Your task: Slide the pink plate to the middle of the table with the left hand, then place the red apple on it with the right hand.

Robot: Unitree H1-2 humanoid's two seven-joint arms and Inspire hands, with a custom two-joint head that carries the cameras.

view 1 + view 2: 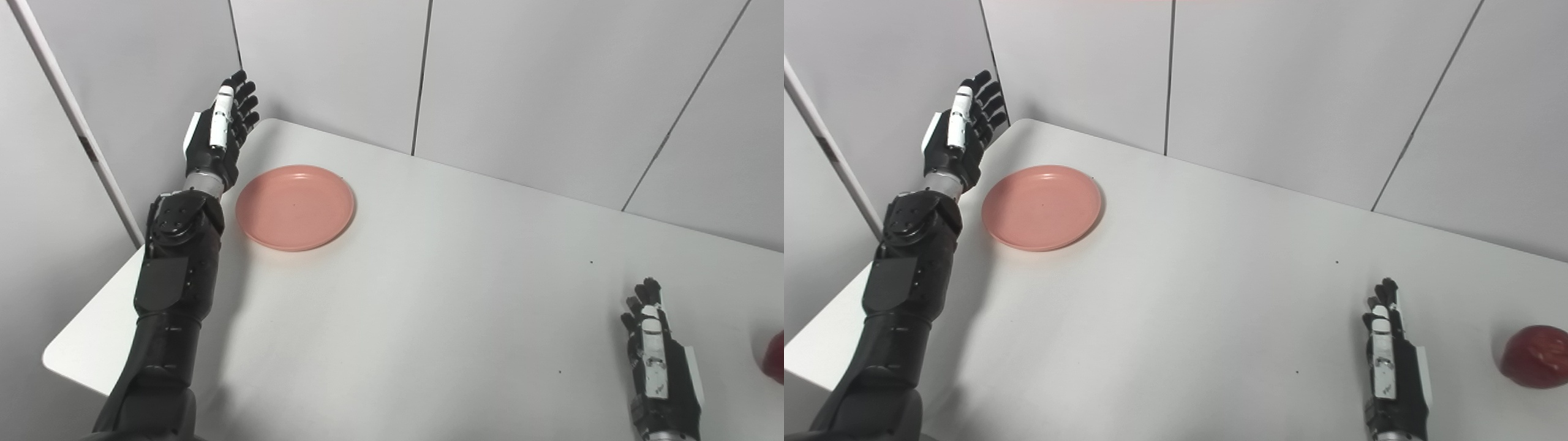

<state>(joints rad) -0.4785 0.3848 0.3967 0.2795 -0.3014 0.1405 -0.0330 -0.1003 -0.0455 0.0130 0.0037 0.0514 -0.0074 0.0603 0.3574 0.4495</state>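
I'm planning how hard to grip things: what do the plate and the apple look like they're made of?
The plate looks like matte pink plastic: even colour, soft dull sheen, thin raised rim. The apple has glossy dark red skin with small highlights; real fruit or a plastic replica, the views cannot settle.

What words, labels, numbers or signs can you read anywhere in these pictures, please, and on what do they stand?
None can be read.
The pink plate, the red apple, the table and the wall panels carry no print.
The white strip on the right hand has small dark marks, too small to read.
The left hand shows no lettering.
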